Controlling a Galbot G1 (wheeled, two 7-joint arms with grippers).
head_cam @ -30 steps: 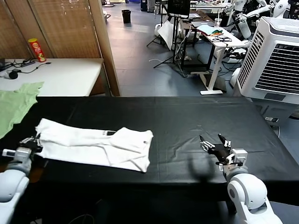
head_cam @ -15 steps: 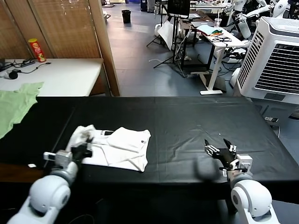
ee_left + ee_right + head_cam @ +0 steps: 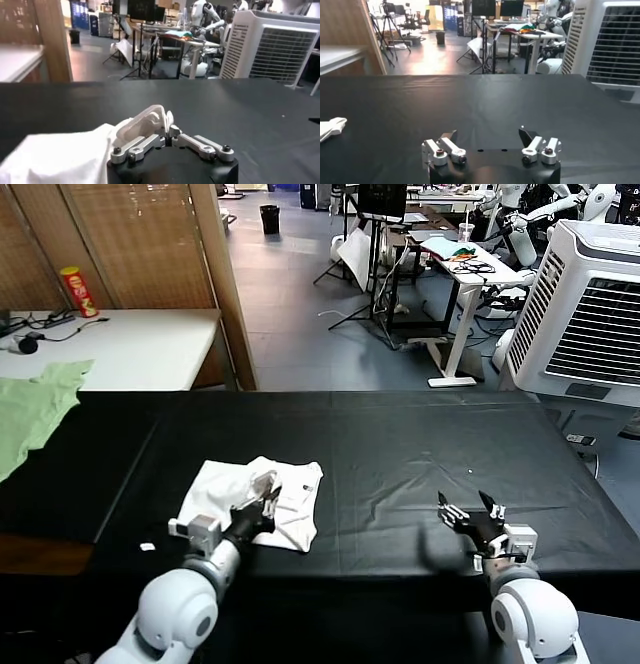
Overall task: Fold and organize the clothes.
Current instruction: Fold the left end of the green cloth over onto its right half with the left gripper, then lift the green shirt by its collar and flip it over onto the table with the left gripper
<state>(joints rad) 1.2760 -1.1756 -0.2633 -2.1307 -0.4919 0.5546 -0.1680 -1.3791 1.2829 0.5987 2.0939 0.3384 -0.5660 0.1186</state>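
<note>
the white t-shirt (image 3: 255,499) lies on the black table (image 3: 400,444), on the robot's left half and toward the near edge. it is bunched into a compact, roughly square bundle, with one layer folded over another; a small dark mark shows on the upper layer near the fold. in the left wrist view the t-shirt (image 3: 65,152) fills the lower corner beside the gripper body, and a raised ridge of cloth stands directly at the fingertips.

the left gripper (image 3: 262,502) sits over the near part of the bundle. its fingers are pinched together on a fold of the t-shirt — the cloth rises between them in the left wrist view (image 3: 167,131). the left arm reaches in from the near edge of the table.

the right gripper (image 3: 470,512) hovers low over bare black cloth on the robot's right, well apart from the t-shirt. its fingers are spread wide and hold nothing — the right wrist view (image 3: 490,137) shows only table surface between them, with a corner of the white t-shirt (image 3: 331,126) far off to one side.

a pale green garment (image 3: 35,409) lies at the far left edge of the table. behind it stands a white side table (image 3: 130,344) with a red can (image 3: 79,291). a large white cooling unit (image 3: 590,314) stands at the far right.
</note>
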